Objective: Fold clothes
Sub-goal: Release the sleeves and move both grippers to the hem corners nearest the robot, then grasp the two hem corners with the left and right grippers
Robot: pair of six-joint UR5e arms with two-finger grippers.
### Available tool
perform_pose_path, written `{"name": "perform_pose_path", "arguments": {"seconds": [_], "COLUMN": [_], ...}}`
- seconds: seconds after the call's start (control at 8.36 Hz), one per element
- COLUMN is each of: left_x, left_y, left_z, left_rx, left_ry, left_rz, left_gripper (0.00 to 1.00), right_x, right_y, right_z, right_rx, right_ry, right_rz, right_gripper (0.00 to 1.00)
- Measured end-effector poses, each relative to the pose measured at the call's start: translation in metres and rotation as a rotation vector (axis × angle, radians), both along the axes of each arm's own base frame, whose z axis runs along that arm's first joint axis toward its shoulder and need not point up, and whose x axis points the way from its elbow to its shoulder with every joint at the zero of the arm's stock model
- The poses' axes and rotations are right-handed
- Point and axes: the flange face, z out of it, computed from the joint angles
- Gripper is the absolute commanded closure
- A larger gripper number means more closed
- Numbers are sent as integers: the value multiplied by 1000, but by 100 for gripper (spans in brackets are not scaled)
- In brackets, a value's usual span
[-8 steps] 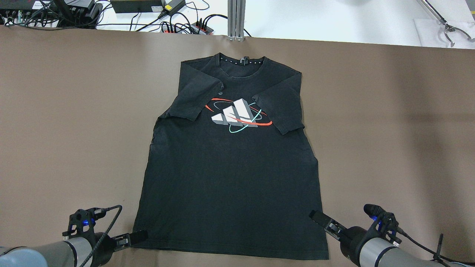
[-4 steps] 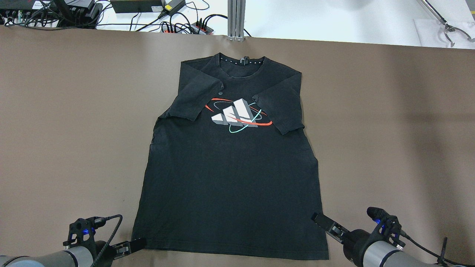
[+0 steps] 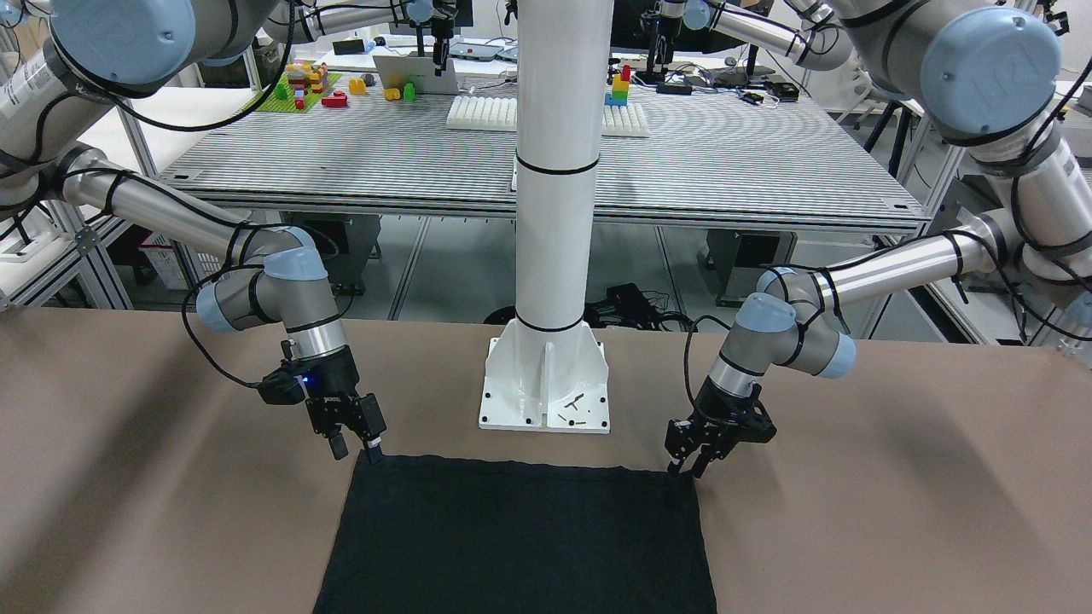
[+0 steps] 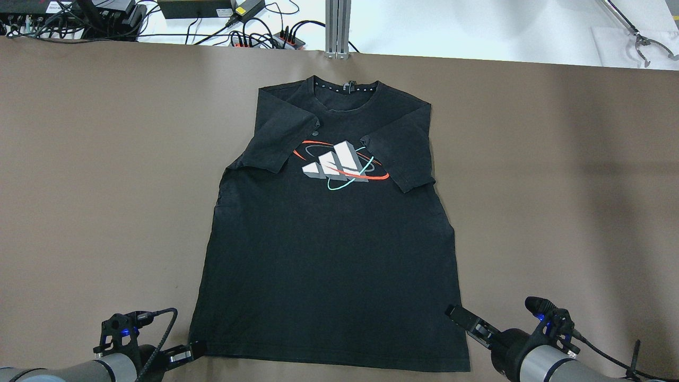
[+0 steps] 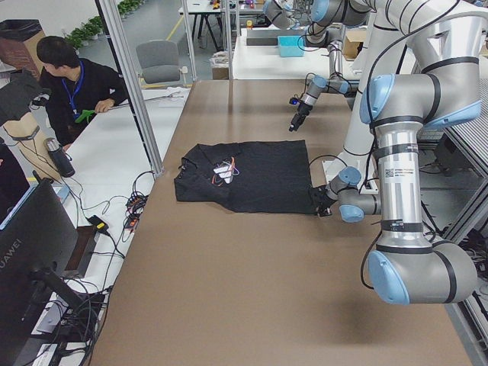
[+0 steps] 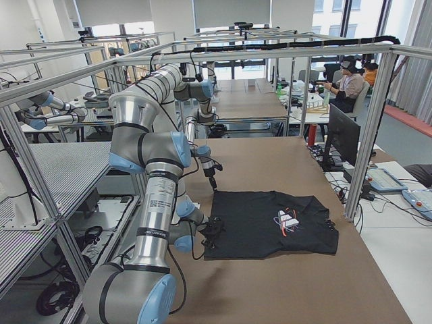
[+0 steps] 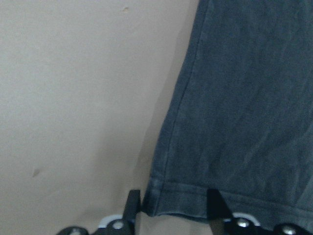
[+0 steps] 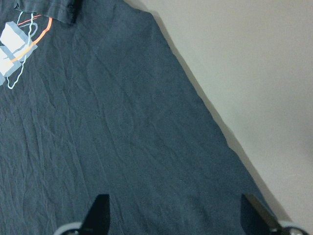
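A black T-shirt (image 4: 329, 254) lies flat and face up at the middle of the brown counter (image 4: 106, 185). Its collar points toward the far edge and its hem runs along the near edge. Both sleeves are folded in over the chest, beside a white, red and teal logo (image 4: 339, 164). My left fingers (image 7: 131, 208) stand apart, straddling the hem's left corner. My right fingers (image 8: 101, 211) are spread wide over the fabric near the hem's right corner.

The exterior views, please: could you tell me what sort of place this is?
Probably a robotics lab: further robot arms, aluminium framing, toy bricks on a rear table, and a person seated nearby.
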Motion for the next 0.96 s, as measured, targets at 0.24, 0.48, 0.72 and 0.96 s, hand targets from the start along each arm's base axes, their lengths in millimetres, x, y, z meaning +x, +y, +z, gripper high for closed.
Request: {"name": "perform_pose_path", "arguments": {"seconds": [0.24,0.48,0.72,0.96], "left_x": [0,0,-1,-2], "left_y": [0,0,0,0], "left_z": [0,2,4,6], "left_rx": [0,1,1,9], "left_ry": [-1,-5,-10,-19], "left_rz": [0,0,2,3], "left_gripper": [51,66,100,100], "right_x": [0,0,0,0], "right_y": [0,0,0,0], "right_z": [0,0,0,1], "right_rx": [0,0,0,0], "right_ry": [-1,-1,-1,2], "right_rz": [-1,-1,-2,-5], "right_gripper": [6,6,6,6]}}
